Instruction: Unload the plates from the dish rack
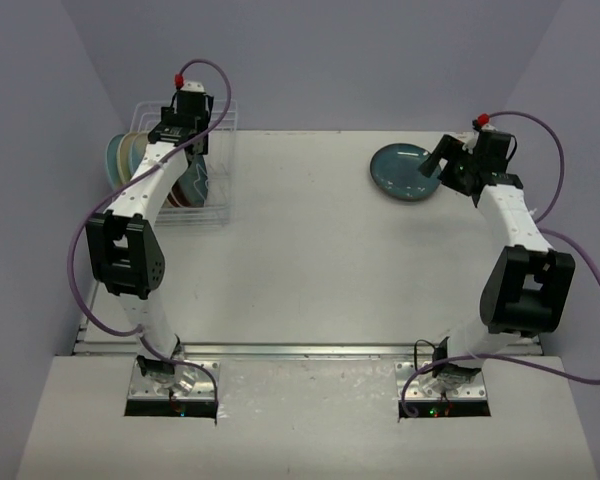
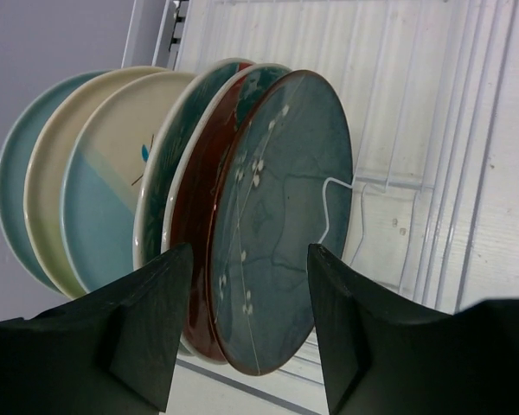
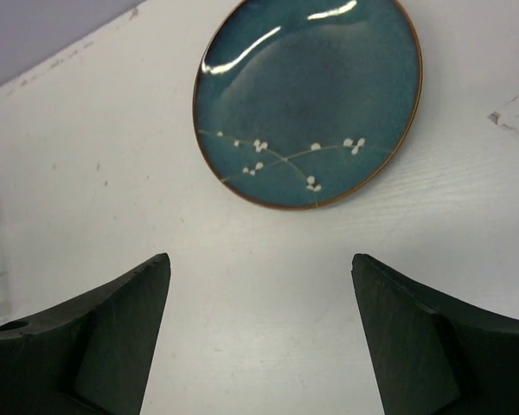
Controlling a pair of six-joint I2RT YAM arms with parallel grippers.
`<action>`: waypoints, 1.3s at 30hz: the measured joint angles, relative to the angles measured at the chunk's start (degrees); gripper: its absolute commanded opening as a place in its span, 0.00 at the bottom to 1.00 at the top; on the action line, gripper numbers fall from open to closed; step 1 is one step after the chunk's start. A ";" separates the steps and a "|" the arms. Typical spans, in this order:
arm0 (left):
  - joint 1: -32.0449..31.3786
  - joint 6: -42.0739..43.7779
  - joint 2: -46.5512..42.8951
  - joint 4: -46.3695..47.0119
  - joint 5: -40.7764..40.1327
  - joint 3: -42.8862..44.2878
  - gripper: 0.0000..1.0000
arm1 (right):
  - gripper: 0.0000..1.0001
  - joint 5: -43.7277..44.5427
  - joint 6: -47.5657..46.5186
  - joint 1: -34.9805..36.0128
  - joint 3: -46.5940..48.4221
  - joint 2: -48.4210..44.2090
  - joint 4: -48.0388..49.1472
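Several plates (image 1: 123, 160) stand on edge in the white wire dish rack (image 1: 220, 212) at the back left. In the left wrist view the front plate (image 2: 285, 190) shows a teal-blue face with white blossoms. Behind it stand a red plate (image 2: 197, 216) and a cream plate with a pale blue segment (image 2: 104, 190). My left gripper (image 2: 250, 247) is open, its fingers astride the front plate's lower rim with a gap on each side. A dark teal plate (image 3: 307, 95) lies flat on the table at the back right (image 1: 405, 172). My right gripper (image 3: 260, 258) hangs open just short of it, holding nothing.
The rack's wire floor and side bars (image 2: 415, 181) run to the right of the plates. A grey wall rises behind the rack and the table's far edge. Both arm bases are bolted at the near edge.
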 measured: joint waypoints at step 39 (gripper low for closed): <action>2.13 8.23 4.78 -5.44 2.06 10.89 0.00 | 0.85 -6.31 -10.44 9.88 -8.36 -10.62 1.25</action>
